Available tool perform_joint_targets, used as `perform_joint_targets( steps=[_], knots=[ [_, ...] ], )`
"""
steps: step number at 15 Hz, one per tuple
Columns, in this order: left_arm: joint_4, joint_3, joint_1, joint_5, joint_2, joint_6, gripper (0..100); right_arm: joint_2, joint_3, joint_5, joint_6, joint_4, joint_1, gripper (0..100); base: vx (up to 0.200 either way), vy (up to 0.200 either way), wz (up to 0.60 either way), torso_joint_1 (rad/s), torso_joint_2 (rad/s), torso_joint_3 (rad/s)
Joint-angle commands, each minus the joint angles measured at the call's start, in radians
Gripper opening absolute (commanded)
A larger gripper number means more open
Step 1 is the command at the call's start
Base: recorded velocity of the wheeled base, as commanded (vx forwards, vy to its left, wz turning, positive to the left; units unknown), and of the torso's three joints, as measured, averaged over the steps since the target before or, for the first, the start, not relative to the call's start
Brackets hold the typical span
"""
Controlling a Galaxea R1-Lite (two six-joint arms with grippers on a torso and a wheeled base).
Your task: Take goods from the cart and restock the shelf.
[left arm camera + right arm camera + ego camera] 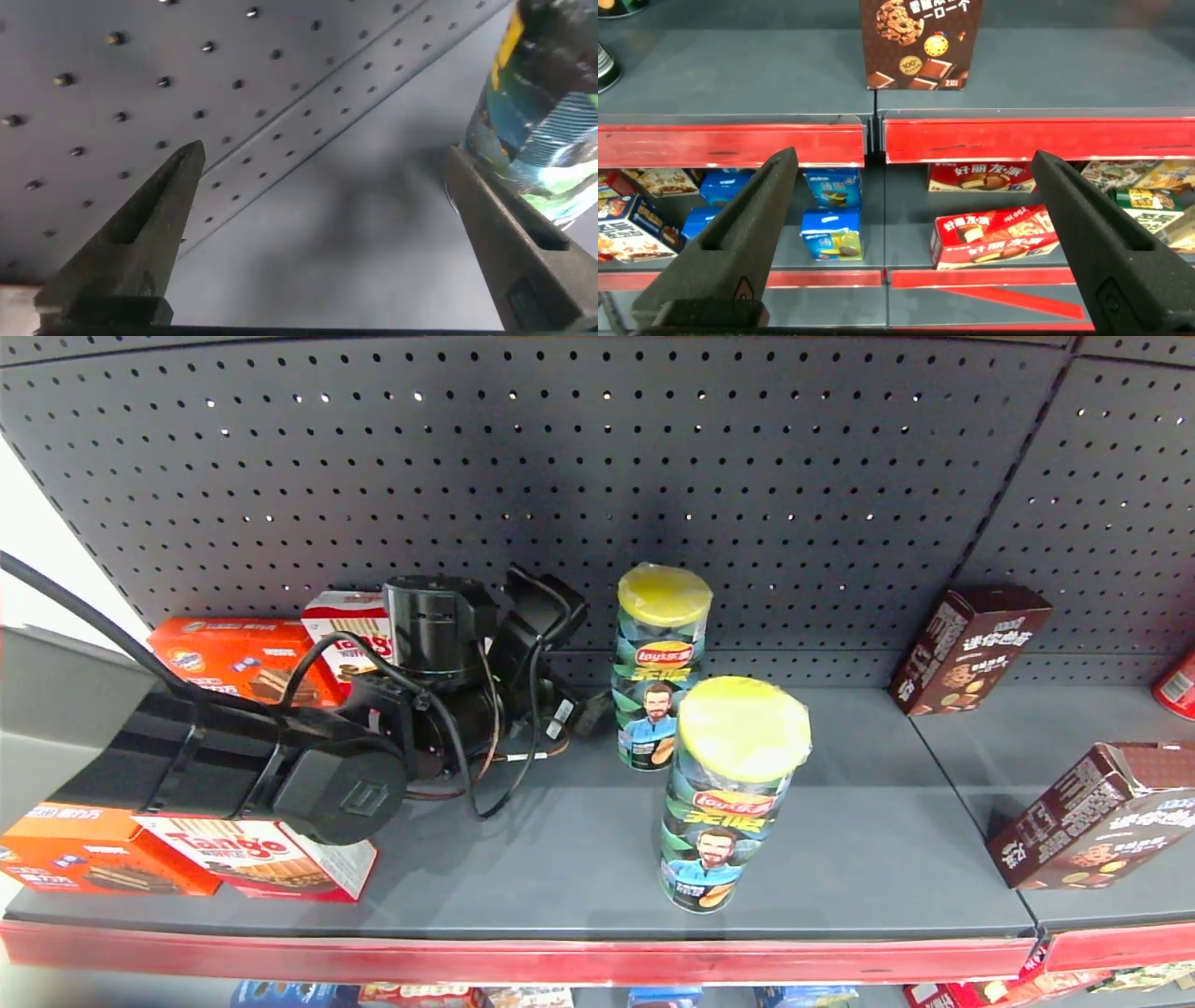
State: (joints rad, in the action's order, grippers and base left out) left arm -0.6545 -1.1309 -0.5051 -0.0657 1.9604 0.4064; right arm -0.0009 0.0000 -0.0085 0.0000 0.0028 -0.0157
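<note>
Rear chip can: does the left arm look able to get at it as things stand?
Probably yes: the left gripper is open over the shelf just beside the rear chip can, nothing between them; the front chip can stands clear, nearer the edge.

Two chip cans [664, 667] [733, 793], two orange boxes [238, 658] [75, 859], two wafer boxes [350, 621] [280, 859] — two brown cookie boxes [966, 649] [1092, 817].

Even light — soft shadows on the shelf [579, 859].
</note>
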Motion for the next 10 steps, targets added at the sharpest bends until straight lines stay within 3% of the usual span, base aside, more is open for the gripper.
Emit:
perform_joint_targets(
  steps=[1,10],
  knots=[
    [0.001,-0.009,-0.006,0.000,0.018,0.000,100,0.001,0.000,-0.001,0.000,0.000,0.000,100,0.000,0.000,0.00,0.000,0.00,0.000],
    [0.007,-0.046,-0.023,-0.002,0.046,-0.001,100,0.001,0.000,0.001,0.000,0.000,0.000,100,0.000,0.000,0.00,0.000,0.00,0.000]
  ],
)
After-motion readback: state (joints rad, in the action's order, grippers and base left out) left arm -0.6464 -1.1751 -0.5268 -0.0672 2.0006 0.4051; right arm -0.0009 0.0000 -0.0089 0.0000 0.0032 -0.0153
